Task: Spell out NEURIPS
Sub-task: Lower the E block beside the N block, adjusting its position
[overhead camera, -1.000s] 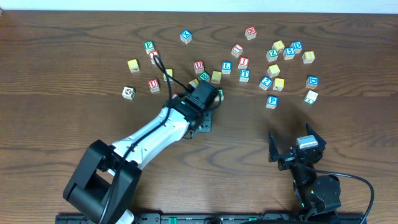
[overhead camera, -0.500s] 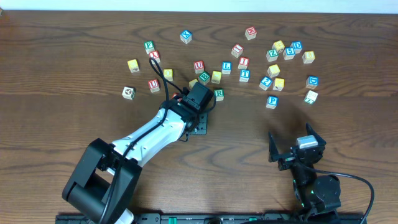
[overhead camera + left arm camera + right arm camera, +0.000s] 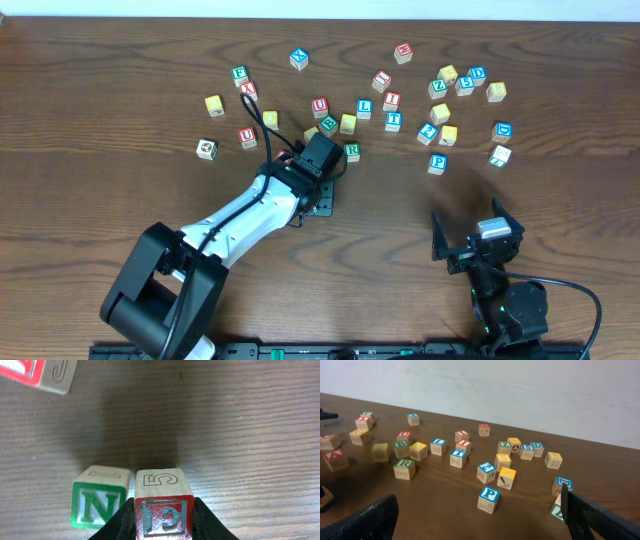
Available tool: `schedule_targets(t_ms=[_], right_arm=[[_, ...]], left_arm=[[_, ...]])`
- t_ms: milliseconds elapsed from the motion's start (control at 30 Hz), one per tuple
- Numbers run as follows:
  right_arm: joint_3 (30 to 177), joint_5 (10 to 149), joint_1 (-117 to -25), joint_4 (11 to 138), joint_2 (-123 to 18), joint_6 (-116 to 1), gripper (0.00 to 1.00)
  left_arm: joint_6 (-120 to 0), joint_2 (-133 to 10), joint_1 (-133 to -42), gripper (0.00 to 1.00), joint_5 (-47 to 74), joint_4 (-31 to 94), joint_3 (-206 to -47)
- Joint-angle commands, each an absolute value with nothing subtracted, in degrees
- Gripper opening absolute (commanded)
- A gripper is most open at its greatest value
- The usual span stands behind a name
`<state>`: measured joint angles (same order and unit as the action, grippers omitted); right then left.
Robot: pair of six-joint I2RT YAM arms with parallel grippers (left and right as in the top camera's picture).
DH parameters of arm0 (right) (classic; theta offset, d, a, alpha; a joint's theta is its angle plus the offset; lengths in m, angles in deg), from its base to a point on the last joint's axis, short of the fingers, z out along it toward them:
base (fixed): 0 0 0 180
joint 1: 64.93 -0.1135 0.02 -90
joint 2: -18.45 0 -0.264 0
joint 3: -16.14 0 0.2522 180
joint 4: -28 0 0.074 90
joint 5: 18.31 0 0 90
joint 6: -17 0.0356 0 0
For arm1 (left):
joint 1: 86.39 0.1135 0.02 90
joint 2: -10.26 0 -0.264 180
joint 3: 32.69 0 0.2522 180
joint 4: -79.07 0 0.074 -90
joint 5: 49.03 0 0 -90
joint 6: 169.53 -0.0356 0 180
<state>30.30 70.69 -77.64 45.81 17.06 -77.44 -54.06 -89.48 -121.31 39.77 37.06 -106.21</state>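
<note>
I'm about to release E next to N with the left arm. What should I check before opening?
1. Grip: left tool shut on E cube: ok.
2. Placement: E cube beside N cube, narrow gap, both letters upright: ok.
3. E cube seated on table: cannot tell.
4. Other arm: right tool open, apart from the blocks: ok.
5. Next letter: U cube stands clear of neighbours: ok.

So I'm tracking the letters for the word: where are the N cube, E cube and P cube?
N cube [image 3: 97,506]: left wrist view, on its green N face.
E cube [image 3: 164,516]: left wrist view, on its red E face.
P cube [image 3: 489,494]: right wrist view, on its blue P face.
</note>
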Motion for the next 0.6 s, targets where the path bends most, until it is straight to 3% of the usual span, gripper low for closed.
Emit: schedule_targets(t_ms=[0, 567], right_arm=[[30.2, 71.0, -77.3, 46.1, 17.3, -77.3, 0.99], [30.2, 71.0, -77.3, 46.1, 17.3, -77.3, 0.99]], left_arm=[[-56.1, -88.7, -121.2, 0.07, 39.8, 37.8, -105.8], [-57.5, -88.7, -121.2, 0.07, 40.4, 39.5, -105.8]])
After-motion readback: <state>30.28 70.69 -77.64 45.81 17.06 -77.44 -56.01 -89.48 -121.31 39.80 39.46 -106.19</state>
